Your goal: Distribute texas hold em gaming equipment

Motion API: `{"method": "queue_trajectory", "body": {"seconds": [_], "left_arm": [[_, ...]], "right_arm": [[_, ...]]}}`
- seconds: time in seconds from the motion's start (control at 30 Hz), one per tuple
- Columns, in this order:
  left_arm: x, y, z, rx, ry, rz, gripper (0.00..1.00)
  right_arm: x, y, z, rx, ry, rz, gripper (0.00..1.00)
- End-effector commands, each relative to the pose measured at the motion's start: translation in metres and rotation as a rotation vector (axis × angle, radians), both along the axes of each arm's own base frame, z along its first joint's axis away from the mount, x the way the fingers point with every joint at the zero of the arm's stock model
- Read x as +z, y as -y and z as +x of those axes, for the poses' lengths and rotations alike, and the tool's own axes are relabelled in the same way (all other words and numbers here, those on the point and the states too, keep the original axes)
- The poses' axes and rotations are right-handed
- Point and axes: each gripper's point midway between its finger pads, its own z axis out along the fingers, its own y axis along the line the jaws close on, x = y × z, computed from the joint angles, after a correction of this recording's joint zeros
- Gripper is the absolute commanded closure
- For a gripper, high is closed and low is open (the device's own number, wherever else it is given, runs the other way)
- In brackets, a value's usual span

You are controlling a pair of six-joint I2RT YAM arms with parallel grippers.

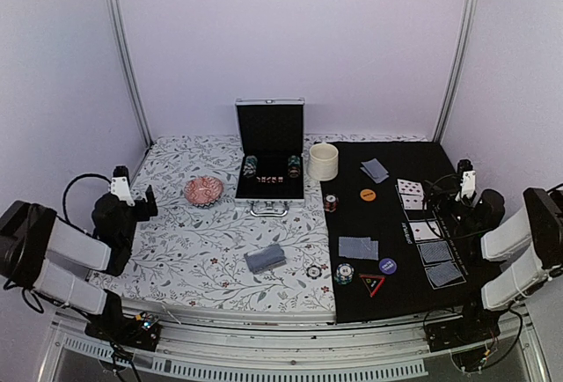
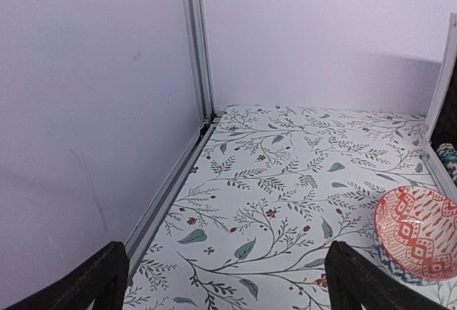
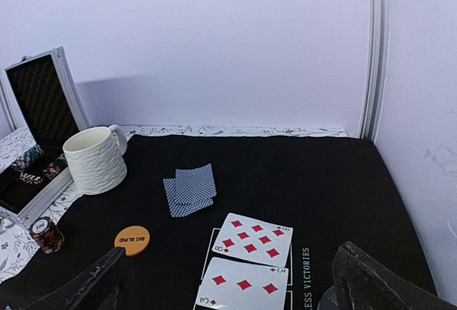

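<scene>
Judging by the spread, I am well into the deal. My left claw (image 2: 225, 285) hangs wide and empty over the flowered cloth (image 2: 285, 181), near the pink dish (image 2: 418, 231). My right claw (image 3: 232, 281) is just as wide and empty above the black mat (image 3: 300, 174).

On that mat a row of cards (image 1: 426, 231) runs along the right side, with the eight and three of diamonds face up at its far end. A far pair (image 3: 189, 190) and a near pair (image 1: 358, 247) lie face down. The orange disc (image 3: 132, 239), blue disc (image 1: 387, 266), triangle marker (image 1: 371, 284) and chip stacks (image 1: 343, 273) sit close by them.

What is left, I think, is the deck (image 1: 265, 258) on the cloth, a loose chip (image 1: 314, 272) near the mat's edge, and whatever chips remain in the open case (image 1: 269, 131).
</scene>
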Motion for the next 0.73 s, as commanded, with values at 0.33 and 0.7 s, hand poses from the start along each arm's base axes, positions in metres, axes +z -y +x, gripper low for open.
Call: {"method": "queue_trajectory", "body": {"seconds": [0.33, 0.7], "left_arm": [[0.010, 0.007, 0.044, -0.130, 0.090, 0.001, 0.02], [0.009, 0.007, 0.043, -0.130, 0.084, -0.006, 0.02]], "right_arm": [[0.006, -0.003, 0.015, 0.020, 0.074, -0.060, 0.01], [0.006, -0.003, 0.015, 0.019, 0.073, -0.058, 0.01]]}}
